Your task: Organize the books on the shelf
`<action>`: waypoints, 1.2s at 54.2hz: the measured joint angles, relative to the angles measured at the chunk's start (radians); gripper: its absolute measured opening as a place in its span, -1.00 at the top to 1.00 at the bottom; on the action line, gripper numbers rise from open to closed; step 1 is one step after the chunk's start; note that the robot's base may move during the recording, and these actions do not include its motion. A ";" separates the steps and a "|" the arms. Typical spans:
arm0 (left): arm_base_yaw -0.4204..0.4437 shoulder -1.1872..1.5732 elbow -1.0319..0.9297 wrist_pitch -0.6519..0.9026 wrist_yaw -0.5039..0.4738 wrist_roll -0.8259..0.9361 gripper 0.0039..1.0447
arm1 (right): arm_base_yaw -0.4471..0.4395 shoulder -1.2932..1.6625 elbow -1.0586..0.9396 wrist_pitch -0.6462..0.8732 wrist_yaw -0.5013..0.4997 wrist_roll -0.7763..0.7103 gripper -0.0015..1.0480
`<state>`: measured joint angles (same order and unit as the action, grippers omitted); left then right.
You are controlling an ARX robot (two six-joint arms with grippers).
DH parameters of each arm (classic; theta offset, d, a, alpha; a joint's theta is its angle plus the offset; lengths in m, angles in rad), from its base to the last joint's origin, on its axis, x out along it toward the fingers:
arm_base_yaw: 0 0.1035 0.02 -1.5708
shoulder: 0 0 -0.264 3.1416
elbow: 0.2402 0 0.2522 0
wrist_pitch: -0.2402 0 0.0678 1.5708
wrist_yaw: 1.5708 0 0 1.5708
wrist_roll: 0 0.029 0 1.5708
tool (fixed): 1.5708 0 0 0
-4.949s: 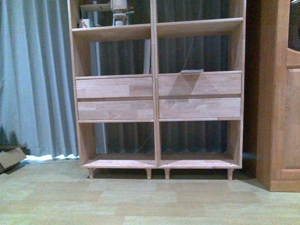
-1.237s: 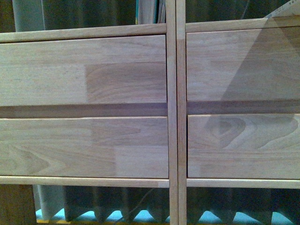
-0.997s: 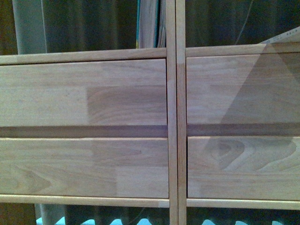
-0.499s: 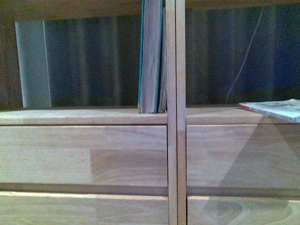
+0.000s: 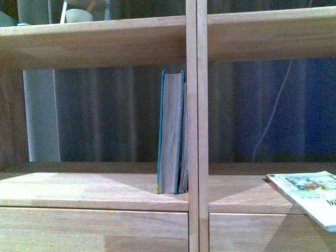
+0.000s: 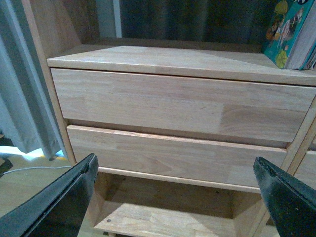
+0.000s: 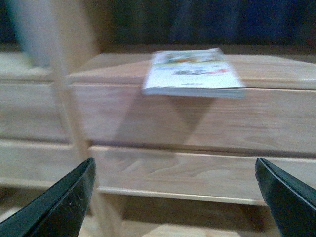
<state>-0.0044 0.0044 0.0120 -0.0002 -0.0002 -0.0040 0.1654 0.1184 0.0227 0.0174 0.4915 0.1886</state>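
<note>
Front view: thick teal-covered book [image 5: 170, 131] stands upright in the left bay of the light-wood shelf [image 5: 105, 39], against the central divider [image 5: 197, 131]. Thin white paperback [image 5: 310, 197] lies flat in the right bay, overhanging the board edge. Only the wrist views show the left gripper [image 6: 174, 163] and right gripper [image 7: 174, 163]: both spread wide, empty.

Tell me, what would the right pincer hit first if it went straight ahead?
Most likely the upper drawer front just below the white paperback, which overhangs the shelf edge. The open right pincer aims slightly under the book, though the blurred picture leaves the height uncertain.
</note>
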 joint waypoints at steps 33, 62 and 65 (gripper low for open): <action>0.000 0.000 0.000 0.000 0.000 0.000 -0.86 | -0.114 0.883 0.282 0.256 -0.257 0.938 -0.86; 0.000 0.000 0.000 0.000 0.000 0.000 -0.86 | -0.151 1.287 0.549 0.375 -0.286 1.144 -0.86; 0.000 0.000 0.000 0.000 0.000 0.000 -0.86 | -0.151 1.314 0.579 0.377 -0.286 1.159 -0.86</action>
<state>-0.0044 0.0044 0.0120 -0.0002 0.0002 -0.0040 0.0147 1.4326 0.6022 0.3939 0.2050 1.3476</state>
